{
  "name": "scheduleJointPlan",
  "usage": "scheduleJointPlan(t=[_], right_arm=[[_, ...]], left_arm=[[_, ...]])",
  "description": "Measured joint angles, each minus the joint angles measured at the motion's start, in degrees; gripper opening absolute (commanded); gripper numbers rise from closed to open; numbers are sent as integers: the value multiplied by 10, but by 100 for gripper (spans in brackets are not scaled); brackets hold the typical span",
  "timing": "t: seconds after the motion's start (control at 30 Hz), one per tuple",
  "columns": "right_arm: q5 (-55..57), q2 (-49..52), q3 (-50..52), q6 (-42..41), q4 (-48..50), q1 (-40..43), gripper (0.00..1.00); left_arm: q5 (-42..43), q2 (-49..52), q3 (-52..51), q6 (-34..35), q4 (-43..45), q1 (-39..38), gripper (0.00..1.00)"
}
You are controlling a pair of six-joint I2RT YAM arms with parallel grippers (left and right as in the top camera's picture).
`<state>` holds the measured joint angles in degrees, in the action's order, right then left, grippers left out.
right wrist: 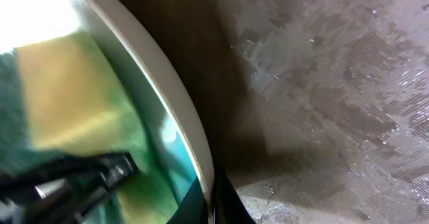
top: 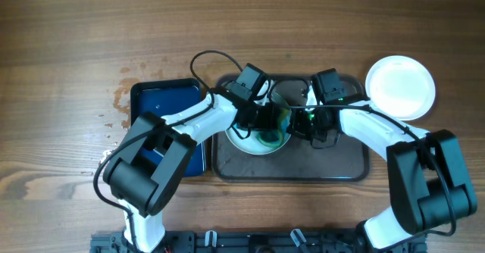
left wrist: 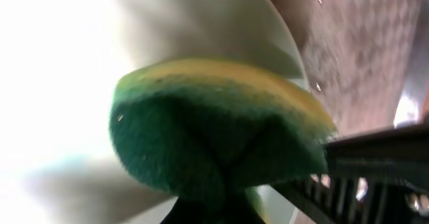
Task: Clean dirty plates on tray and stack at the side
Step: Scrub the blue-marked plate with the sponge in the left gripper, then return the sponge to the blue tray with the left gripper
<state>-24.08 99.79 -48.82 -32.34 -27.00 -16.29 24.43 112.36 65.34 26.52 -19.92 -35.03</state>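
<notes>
Overhead, the left gripper [top: 264, 123] pinches the sponge [top: 271, 136] directly on the plate [top: 243, 143]; the right gripper [top: 302, 124] clamps its right rim

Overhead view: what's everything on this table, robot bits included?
dirty plate: one, white with a blue-green smear, on the large tray
second plate: one visible, plain white, on the table off the large tray's far right corner
sponge: one, green and yellow, pressed on the dirty plate
large tray: one, dark grey-brown, mid-table
small tray: one, dark blue, left of the large tray
table: one, brown wood, under everything
left gripper: one, black, shut on the sponge
right gripper: one, black, shut on the dirty plate's rim
</notes>
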Motion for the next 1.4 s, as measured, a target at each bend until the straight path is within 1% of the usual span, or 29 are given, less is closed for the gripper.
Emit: scheduleJointPlan(t=[0.1,0.17,0.2,0.33,0.53,0.7,0.83,0.97,1.07,1.2,1.33,1.4], right_arm=[[1,0,-1,0,-2,0,4],[1,0,-1,0,-2,0,4],[1,0,-1,0,-2,0,4],[2,0,-1,0,-2,0,4],[-2,0,-1,0,-4,-3,4],[-4,0,-1,0,-7,-4,4],[-5,0,-1,1,-9,-4,4],[-6,0,0,0,-8,-4,4],[-6,0,0,1,-8,-4,4],[-6,0,0,4,-8,-4,4],[-6,0,0,5,-7,-4,4],[-5,0,0,7,-7,-4,4]], left_arm=[[-43,-1,1,8,-1,5,4],[-92,-5,7,12,-16,7,4],[-133,-9,12,17,-30,12,4],[-204,-16,22,31,-88,33,4],[-231,-20,30,34,-139,38,4],[-271,-31,28,34,-172,21,4],[-305,-40,39,34,-236,8,4],[-318,-54,80,34,-297,5,4],[-333,-89,135,34,-351,13,4],[-342,-133,172,41,-411,45,4],[-349,-150,174,56,-481,121,4],[-352,-150,171,60,-487,166,4]])
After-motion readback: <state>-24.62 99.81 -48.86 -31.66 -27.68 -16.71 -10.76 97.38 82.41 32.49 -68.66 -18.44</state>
